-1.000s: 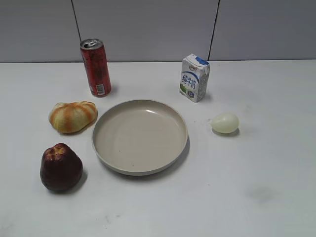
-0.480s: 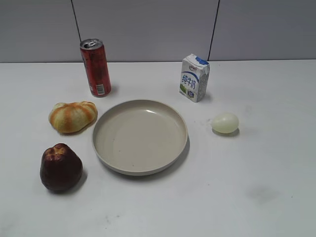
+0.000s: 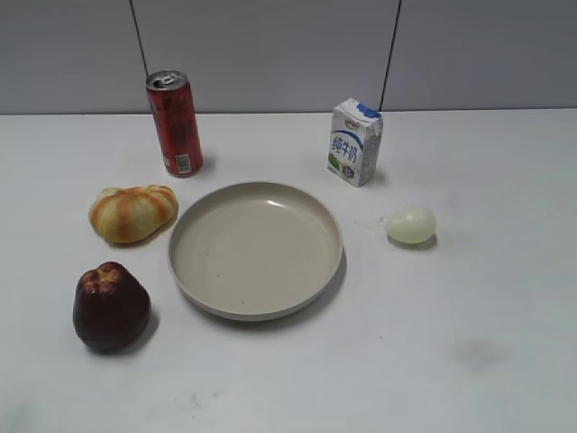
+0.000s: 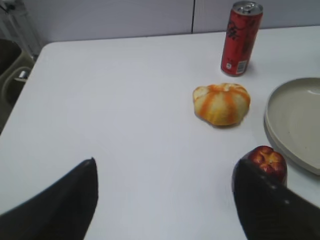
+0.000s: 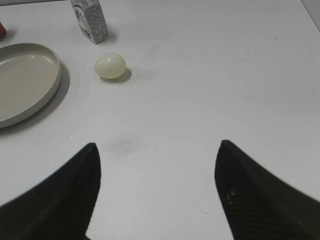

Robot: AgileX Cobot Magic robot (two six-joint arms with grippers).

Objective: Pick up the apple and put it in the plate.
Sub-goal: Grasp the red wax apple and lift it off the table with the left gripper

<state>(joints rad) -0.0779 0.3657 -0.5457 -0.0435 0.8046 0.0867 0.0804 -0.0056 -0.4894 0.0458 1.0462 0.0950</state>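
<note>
The dark maroon apple (image 3: pixel 111 307) sits on the white table at the front left, just left of the beige plate (image 3: pixel 256 249). In the left wrist view the apple (image 4: pixel 268 161) shows partly behind the right finger, with the plate's rim (image 4: pixel 272 125) at the right edge. My left gripper (image 4: pixel 165 172) is open and empty, above bare table left of the apple. My right gripper (image 5: pixel 157 150) is open and empty over bare table, with the plate (image 5: pixel 30 92) at far left. Neither gripper shows in the exterior view.
A red can (image 3: pixel 175 124) stands behind the plate at left, a milk carton (image 3: pixel 355 142) behind it at right. An orange-striped bun (image 3: pixel 133 213) lies left of the plate, a pale egg (image 3: pixel 411 225) to its right. The table's left edge (image 4: pixel 27 80) shows in the left wrist view.
</note>
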